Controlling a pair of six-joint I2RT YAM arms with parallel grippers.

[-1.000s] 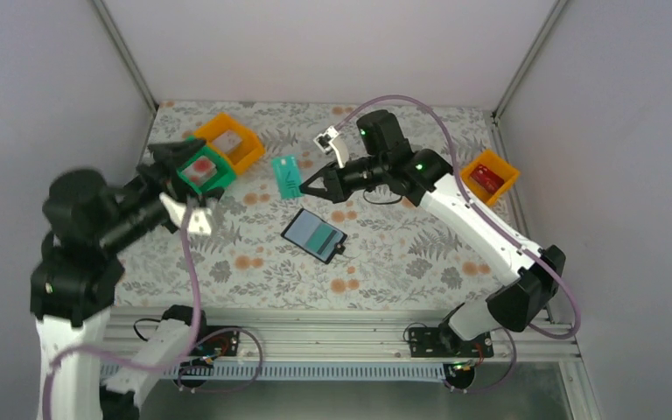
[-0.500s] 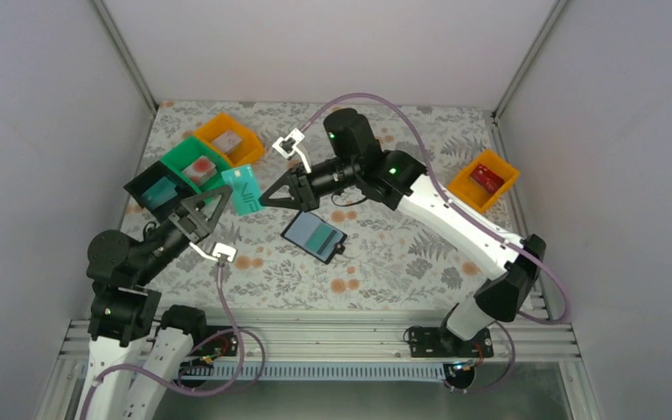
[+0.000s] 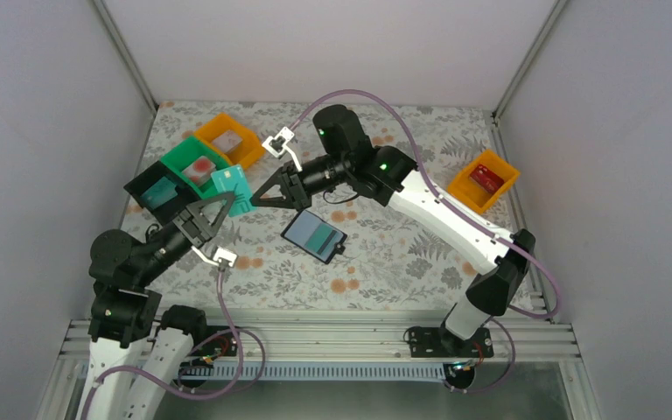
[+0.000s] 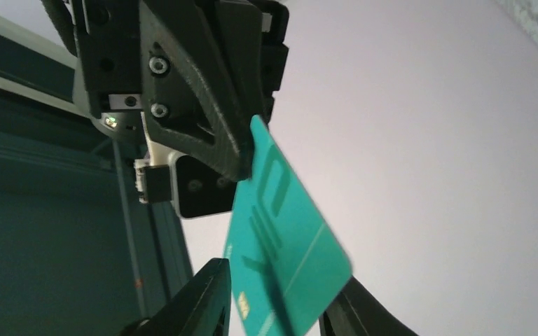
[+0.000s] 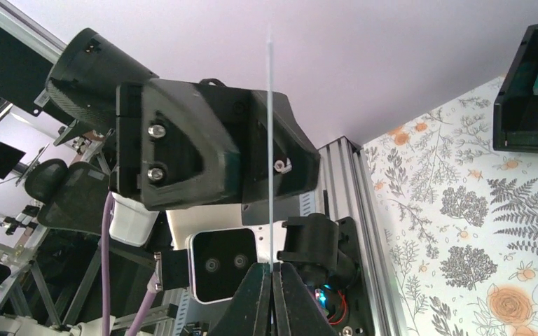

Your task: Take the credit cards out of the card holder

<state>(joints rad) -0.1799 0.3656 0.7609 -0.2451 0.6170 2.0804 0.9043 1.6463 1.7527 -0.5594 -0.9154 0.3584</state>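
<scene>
Handover step: teal card [image 4: 284, 238] aloft at ten o'clock from open wallet [image 3: 314, 236], pinched by right gripper [image 5: 272, 267], flanked by left gripper [image 4: 277, 297], contact unclear. Next, likely: firm left grip first, then right release.

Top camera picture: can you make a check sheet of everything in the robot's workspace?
Surface: flowery table cover, flat.
Job's things: teal card in the air between the arms; card holder open on the table; red card in right orange bin.
Clutter: left orange bin, green bin, black bin, far left.
Grippers: right gripper shut on teal card; left gripper jaws open around it.
Cables: purple cables along both arms.
Surroundings: white walls, metal rail.
</scene>
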